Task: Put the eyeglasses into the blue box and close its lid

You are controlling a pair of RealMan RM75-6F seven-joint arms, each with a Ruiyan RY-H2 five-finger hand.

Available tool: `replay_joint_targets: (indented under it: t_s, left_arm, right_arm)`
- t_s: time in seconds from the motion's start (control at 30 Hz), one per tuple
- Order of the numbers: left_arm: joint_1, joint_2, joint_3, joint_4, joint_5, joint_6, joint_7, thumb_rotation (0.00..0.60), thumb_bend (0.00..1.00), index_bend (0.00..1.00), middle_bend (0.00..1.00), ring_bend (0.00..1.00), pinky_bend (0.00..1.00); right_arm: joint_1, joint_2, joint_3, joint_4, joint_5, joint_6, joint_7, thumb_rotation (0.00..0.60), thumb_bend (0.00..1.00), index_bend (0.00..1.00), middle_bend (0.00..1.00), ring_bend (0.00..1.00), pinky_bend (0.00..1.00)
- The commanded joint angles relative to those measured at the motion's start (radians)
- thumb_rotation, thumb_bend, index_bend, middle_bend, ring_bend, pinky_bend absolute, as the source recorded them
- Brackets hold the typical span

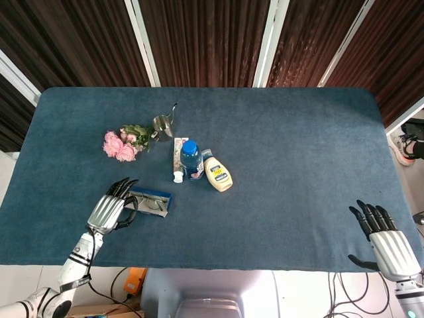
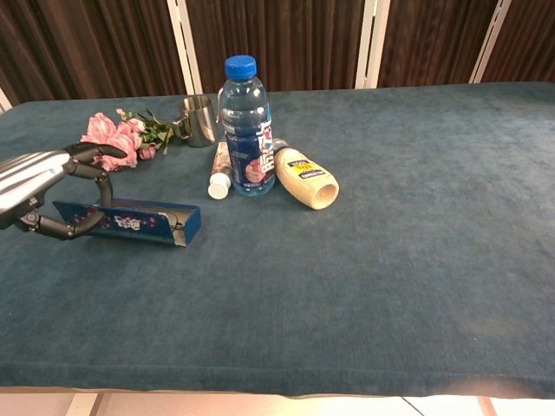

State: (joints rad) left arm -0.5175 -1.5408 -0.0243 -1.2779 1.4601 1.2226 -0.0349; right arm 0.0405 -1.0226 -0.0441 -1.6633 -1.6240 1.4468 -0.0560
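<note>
Head view: I look steeply down from high above, well back from the water bottle (image 1: 191, 159).
Chest view: I face the bottle (image 2: 245, 126) low and near.
Shared: the objects around the bottle.

No text legible in either view; blue box (image 2: 130, 222) front wall carries pale printed marks, too small to read; water bottle (image 2: 245, 139) label shows red and white lettering, not decipherable; yellow squeeze bottle (image 2: 306, 178) has label patch with dark print, unreadable; white tube (image 2: 220, 171) bears pinkish print, unreadable; no numbers or signs discernible elsewhere on surface (image 2: 390, 243).
</note>
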Motion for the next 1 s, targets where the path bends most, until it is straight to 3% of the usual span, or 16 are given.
replay_joint_targets:
  t_s: [0.03, 0.37, 0.77, 0.87, 1.0]
  left_arm:
    - [-0.032, 0.009, -0.042, -0.027, -0.032, -0.044, 0.065, 0.6, 0.68, 0.66, 0.09, 0.0, 0.11]
    - [-0.084, 0.008, -0.1, -0.034, -0.137, -0.16, 0.169, 0.6, 0.69, 0.66, 0.08, 0.0, 0.11]
    - [-0.117, -0.018, -0.136, -0.003, -0.207, -0.213, 0.216, 0.6, 0.69, 0.64, 0.08, 0.0, 0.12]
    - [-0.123, -0.03, -0.142, 0.016, -0.217, -0.222, 0.212, 0.6, 0.66, 0.59, 0.08, 0.0, 0.11]
    - [-0.132, -0.05, -0.153, 0.047, -0.237, -0.237, 0.196, 0.6, 0.55, 0.39, 0.07, 0.0, 0.12]
  right_arm:
    - [0.002, 0.001, 0.002, -0.001, 0.005, -0.002, 0.002, 0.6, 0.22, 0.0, 0.0, 0.0, 0.08]
    - [0.0, 0.009, 0.005, 0.001, 0.01, 0.005, 0.02, 0.6, 0.22, 0.0, 0.0, 0.0, 0.08]
    - [0.001, 0.01, 0.005, 0.001, 0.013, 0.004, 0.023, 0.6, 0.22, 0.0, 0.0, 0.0, 0.08]
    - [0.0, 0.011, 0.006, 0.0, 0.014, 0.005, 0.024, 0.6, 0.22, 0.0, 0.0, 0.0, 0.08]
    - [0.0, 0.013, 0.007, -0.001, 0.016, 0.006, 0.027, 0.6, 0.22, 0.0, 0.0, 0.0, 0.08]
